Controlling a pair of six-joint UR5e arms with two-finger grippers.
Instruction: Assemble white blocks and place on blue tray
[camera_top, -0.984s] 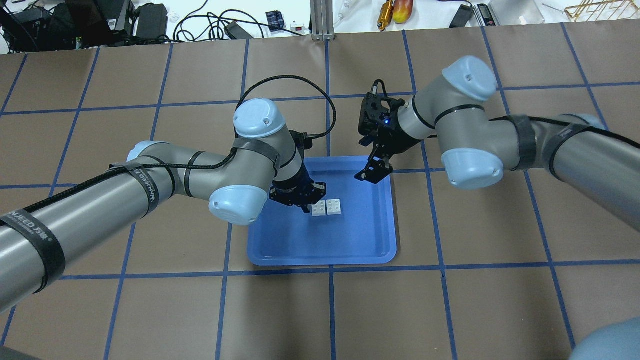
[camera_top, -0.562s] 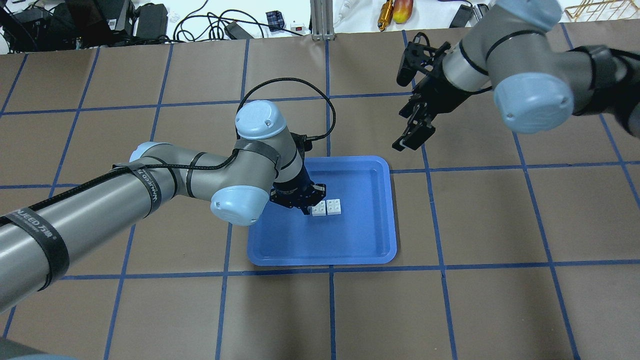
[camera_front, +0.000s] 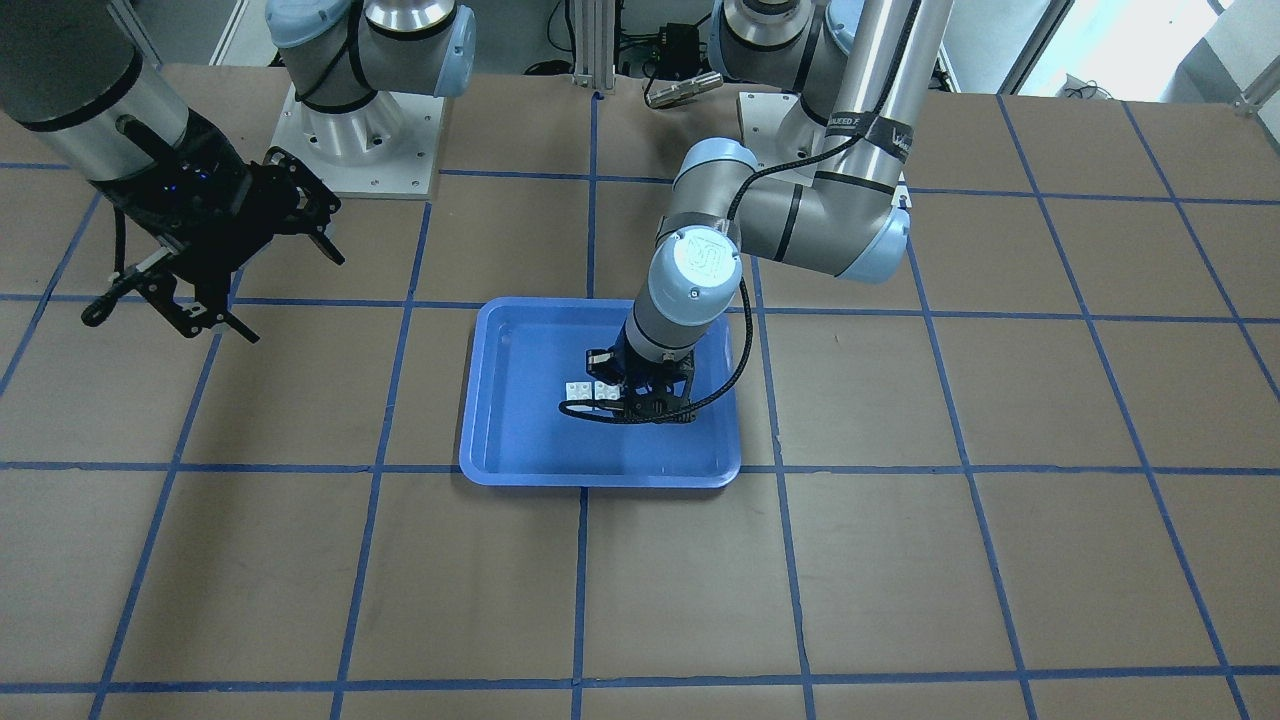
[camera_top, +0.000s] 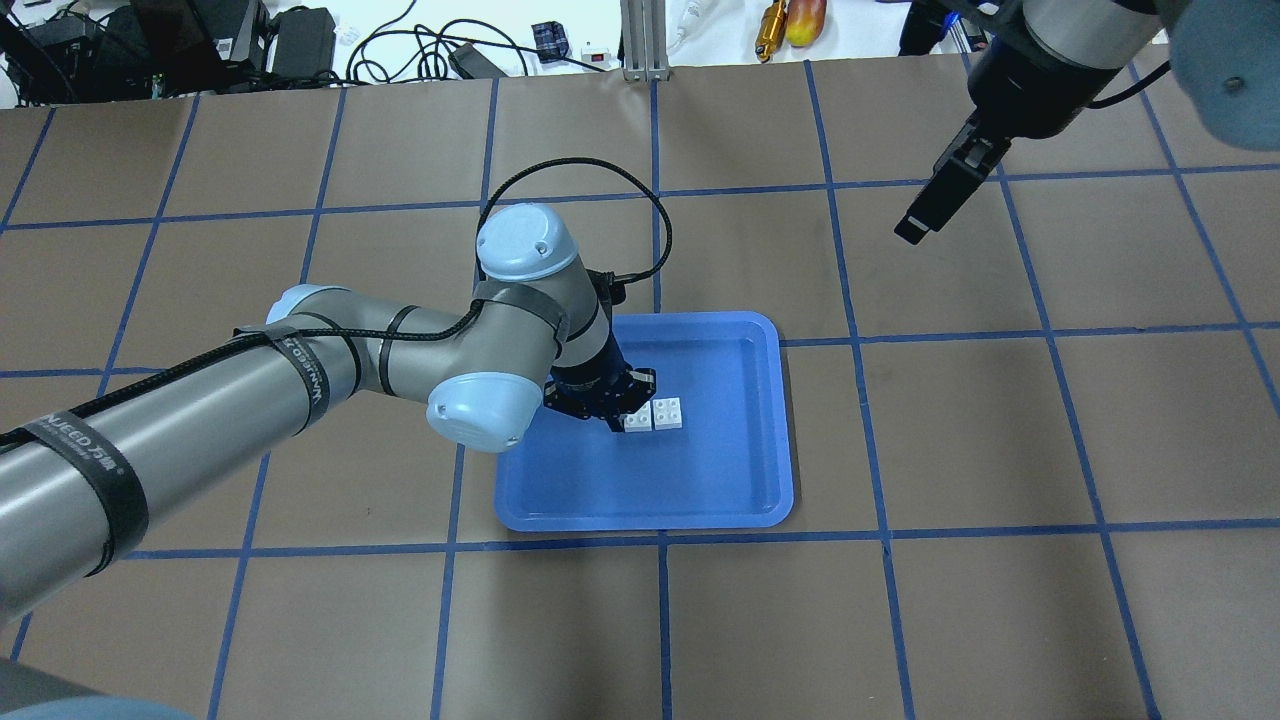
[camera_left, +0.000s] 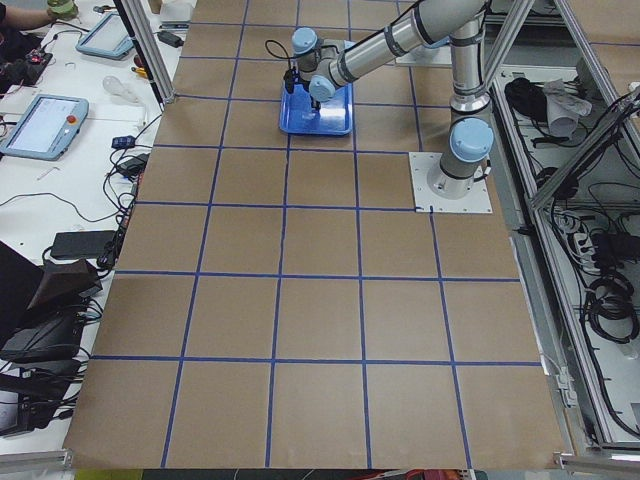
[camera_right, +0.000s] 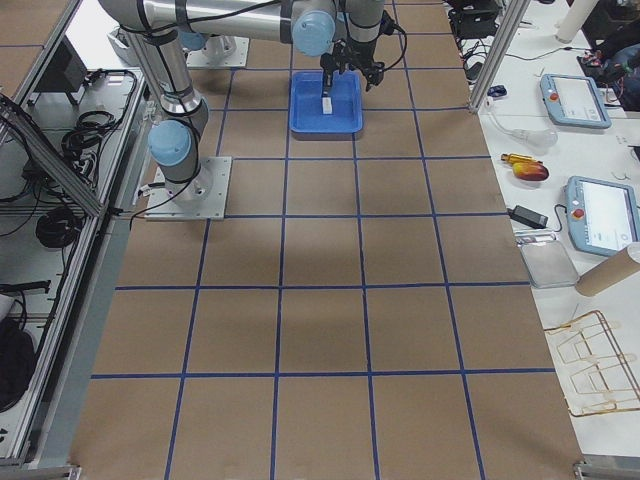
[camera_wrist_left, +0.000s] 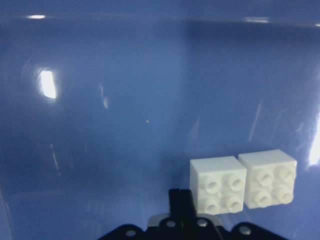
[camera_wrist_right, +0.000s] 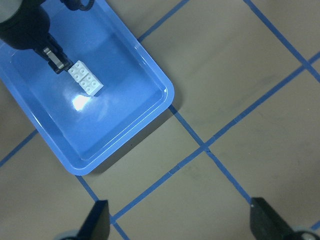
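Our left gripper (camera_top: 622, 409) sits beside the white blocks (camera_top: 655, 414) in the tray (camera_top: 720, 490), grip unclear. We should lift straight up; right gripper (camera_wrist_right: 184, 220) hangs released.

Item counts. White blocks (camera_top: 654, 414): two; four studs on each, eight studs in all. Blue tray (camera_top: 700, 490): one, holding both blocks. Robot arms: two, left arm (camera_top: 300, 370) and right arm (camera_top: 1060, 40). Grippers: two, left gripper (camera_top: 612, 418) and right gripper (camera_wrist_right: 182, 227); two fingers visible on right gripper. Black cable loop (camera_top: 570, 165) on left arm: one. Table (camera_top: 1000, 450): one.
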